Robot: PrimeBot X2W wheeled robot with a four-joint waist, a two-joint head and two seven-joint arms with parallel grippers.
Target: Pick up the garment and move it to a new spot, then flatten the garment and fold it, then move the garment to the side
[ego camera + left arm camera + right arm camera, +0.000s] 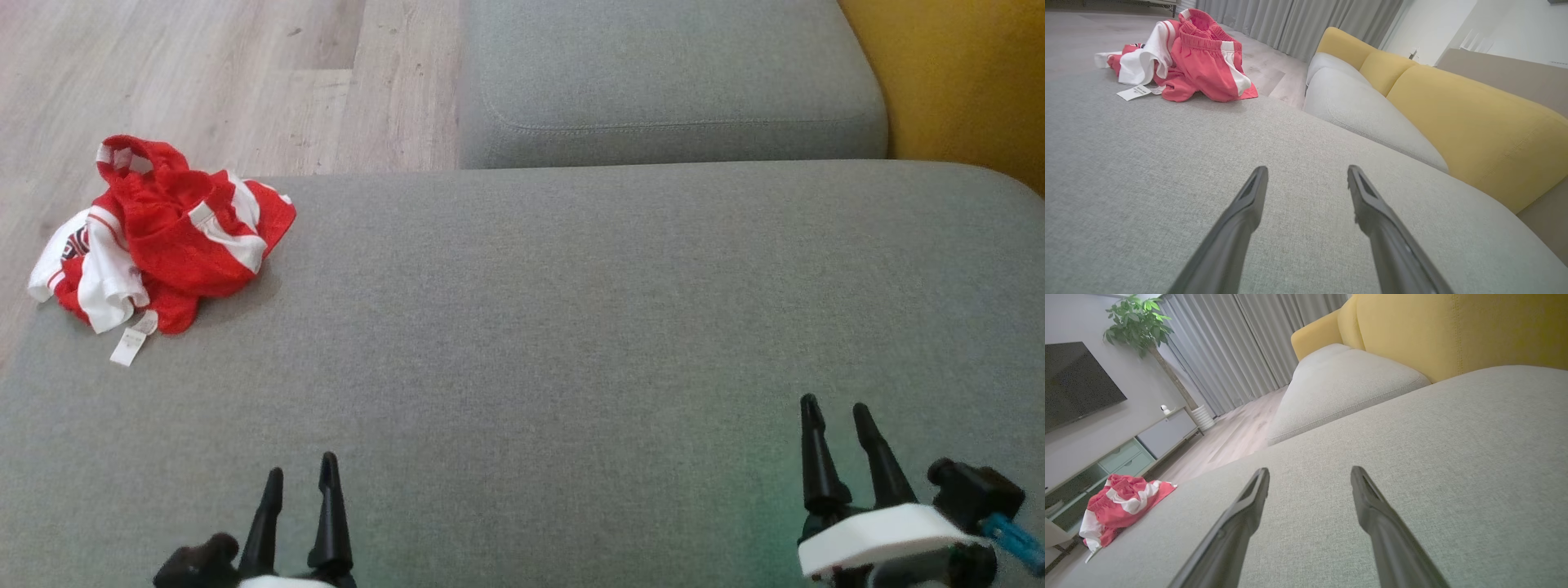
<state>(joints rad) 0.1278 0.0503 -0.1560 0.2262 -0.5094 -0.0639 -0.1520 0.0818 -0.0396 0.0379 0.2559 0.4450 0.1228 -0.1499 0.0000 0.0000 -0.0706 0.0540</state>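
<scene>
Two grippers low in the head view, partner: left gripper [302,465] and right gripper [834,404], fingers spread wide on both, nothing between them, poised over bare grey seat cushion [571,327].

And the garment?

Garment [163,237] sits at the cushion's far left corner, well apart from both grippers. Red with white stripes, bunched in a heap.

Which way does it point?

Tough call. The heap runs wider left to right than front to back in the head view. A gathered waistband stands up at the far end, and a white label [131,343] trails out toward the robot, flat on the cushion.

Anything hidden?

Its left side spills past the cushion's edge, above the wooden floor [204,82]. The folds bury its true outline, and the print on the white part is too small to read. Both gripper bodies are cut off by the bottom edge.
</scene>
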